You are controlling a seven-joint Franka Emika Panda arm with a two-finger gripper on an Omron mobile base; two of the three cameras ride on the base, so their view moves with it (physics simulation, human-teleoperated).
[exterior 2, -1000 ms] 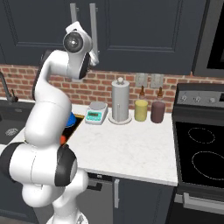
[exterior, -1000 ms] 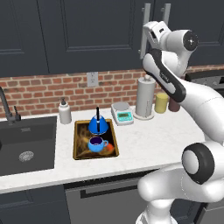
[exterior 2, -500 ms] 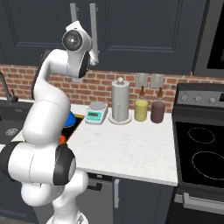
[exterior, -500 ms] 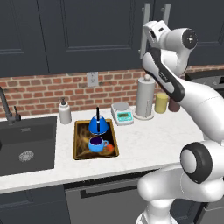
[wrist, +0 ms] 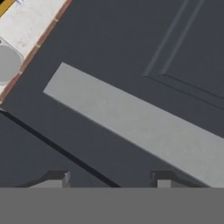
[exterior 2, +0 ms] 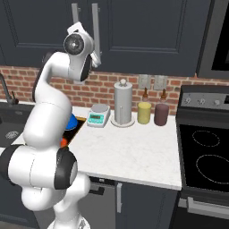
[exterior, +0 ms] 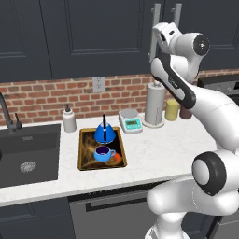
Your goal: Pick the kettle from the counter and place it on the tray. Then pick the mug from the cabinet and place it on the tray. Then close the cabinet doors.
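The blue kettle (exterior: 104,134) and the small blue mug (exterior: 103,153) both sit on the dark tray (exterior: 80,149) on the white counter (exterior: 154,154), beside the sink. My gripper (exterior: 157,41) is raised to the upper cabinet, right at the charcoal cabinet doors (exterior: 112,37). Both doors look shut flat. In the hand view my gripper (wrist: 109,179) is open with nothing between its tips. It faces a door panel, with a silver bar handle (wrist: 131,122) running slantwise just ahead. From the right, the hand (exterior 2: 95,56) sits in front of the two handles (exterior 2: 95,22), near their lower ends.
A paper towel roll (exterior: 154,105), a small scale (exterior: 130,121), a yellow canister (exterior: 172,109) and a soap dispenser (exterior: 69,119) line the brick wall. The black sink (exterior: 28,154) lies left of the tray. A stove (exterior 2: 205,152) stands at the counter's right end.
The hand has barely shifted at the cabinet door. Kettle, mug and tray have not moved.
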